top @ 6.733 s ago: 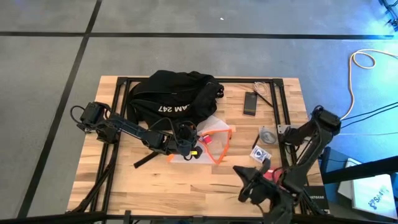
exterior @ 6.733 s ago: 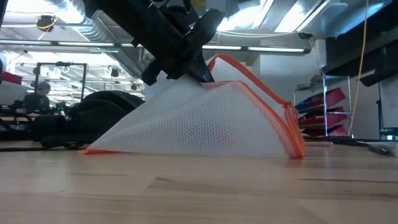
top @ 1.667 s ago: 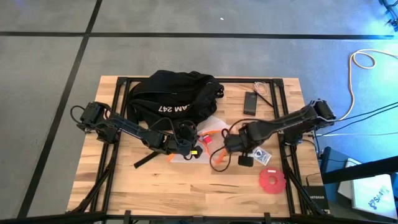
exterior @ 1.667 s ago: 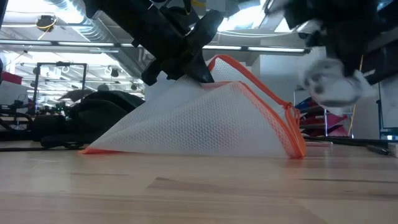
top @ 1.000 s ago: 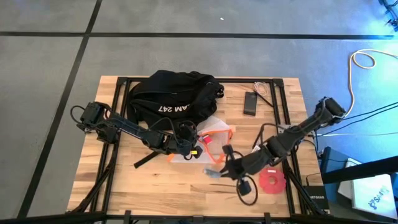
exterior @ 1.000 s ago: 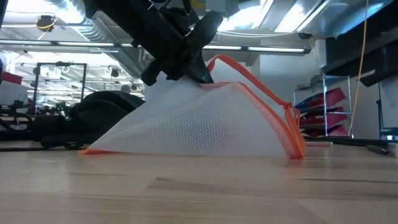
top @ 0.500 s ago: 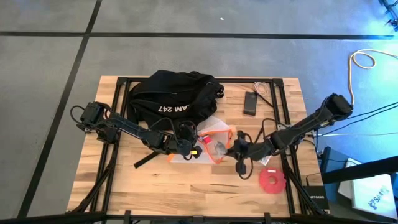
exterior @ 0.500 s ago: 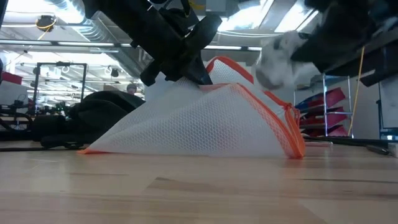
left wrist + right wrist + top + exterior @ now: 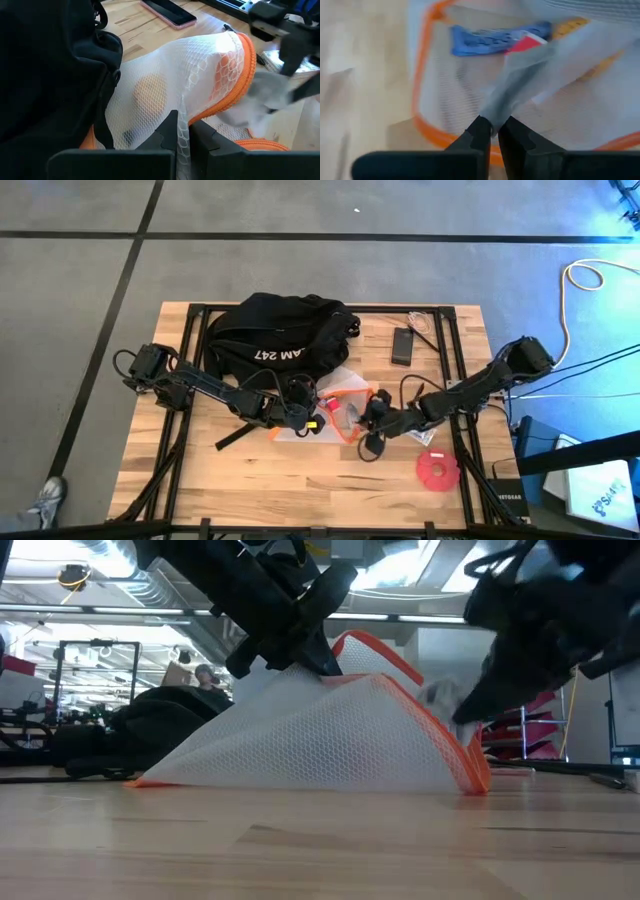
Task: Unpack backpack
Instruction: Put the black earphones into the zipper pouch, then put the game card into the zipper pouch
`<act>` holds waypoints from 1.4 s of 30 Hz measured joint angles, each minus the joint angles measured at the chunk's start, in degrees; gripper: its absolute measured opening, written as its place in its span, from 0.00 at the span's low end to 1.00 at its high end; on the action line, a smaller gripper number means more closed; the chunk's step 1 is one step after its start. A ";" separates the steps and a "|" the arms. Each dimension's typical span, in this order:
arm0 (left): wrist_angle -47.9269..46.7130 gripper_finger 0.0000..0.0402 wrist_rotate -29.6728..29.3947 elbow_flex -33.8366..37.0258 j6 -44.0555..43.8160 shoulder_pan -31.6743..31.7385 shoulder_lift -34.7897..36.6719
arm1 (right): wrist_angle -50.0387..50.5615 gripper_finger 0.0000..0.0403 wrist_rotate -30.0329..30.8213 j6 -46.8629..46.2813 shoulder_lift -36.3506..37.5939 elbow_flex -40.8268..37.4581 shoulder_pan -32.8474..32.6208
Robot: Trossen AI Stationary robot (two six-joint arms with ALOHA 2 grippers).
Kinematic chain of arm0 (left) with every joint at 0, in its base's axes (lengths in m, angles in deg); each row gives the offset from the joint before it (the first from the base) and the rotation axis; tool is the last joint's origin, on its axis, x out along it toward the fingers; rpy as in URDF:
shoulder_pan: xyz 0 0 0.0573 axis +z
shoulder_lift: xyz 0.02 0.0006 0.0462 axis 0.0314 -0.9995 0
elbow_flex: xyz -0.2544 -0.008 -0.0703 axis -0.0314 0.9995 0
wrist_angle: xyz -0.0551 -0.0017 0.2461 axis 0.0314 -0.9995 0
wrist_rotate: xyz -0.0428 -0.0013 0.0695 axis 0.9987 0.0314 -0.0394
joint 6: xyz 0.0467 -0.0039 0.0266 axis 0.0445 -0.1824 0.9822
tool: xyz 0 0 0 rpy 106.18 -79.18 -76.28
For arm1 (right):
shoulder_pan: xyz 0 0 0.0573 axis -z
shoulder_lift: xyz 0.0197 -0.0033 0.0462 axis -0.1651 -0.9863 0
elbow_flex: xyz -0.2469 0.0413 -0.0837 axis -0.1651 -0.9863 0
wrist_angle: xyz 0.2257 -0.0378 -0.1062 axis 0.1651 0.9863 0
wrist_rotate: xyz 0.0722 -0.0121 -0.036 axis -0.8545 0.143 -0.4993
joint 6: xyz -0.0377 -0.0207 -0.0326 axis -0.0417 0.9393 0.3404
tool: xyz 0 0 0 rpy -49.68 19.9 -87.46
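backpack (image 9: 283,330): black, lying at the back of the table (image 9: 300,480), a bit left of centre. White "AM 247" lettering faces up in the high view. In the low view it's the dark lump far off behind the pouch.
mesh pouch (image 9: 330,735): white netting with an orange rim, sitting just in front of the backpack. Its top is pulled up into a tent shape, mouth turned toward the right arm. You can see an orange blob through the net in the left wrist view, and something blue and something red inside in the right wrist view, too blurry to name.
left gripper (image 9: 183,131): clamped tight on a fold of the netting, lifting the pouch's top off the table. The arm reaches in from the left edge, right by the backpack's near side.
right gripper (image 9: 493,131): at the pouch mouth, fingers pinched onto a thin clear plastic-looking bag (image 9: 540,67). What's in the bag I can't make out. The arm stretches in from the right edge.
phone (image 9: 403,345): flat, black, lying at the back of the table to the right of the backpack, well apart from both grippers.
red disc (image 9: 437,468): on the table near the front right, in front of the right arm.
small card (image 9: 421,434): partly under the right arm, between pouch and disc.
shoe (image 9: 42,502): someone's foot on the floor, off the table's front left corner.
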 joint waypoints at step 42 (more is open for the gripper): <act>-0.25 0.00 0.00 0.00 0.00 0.00 0.07 | 18.84 0.37 -21.42 -7.74 -4.19 8.05 2.10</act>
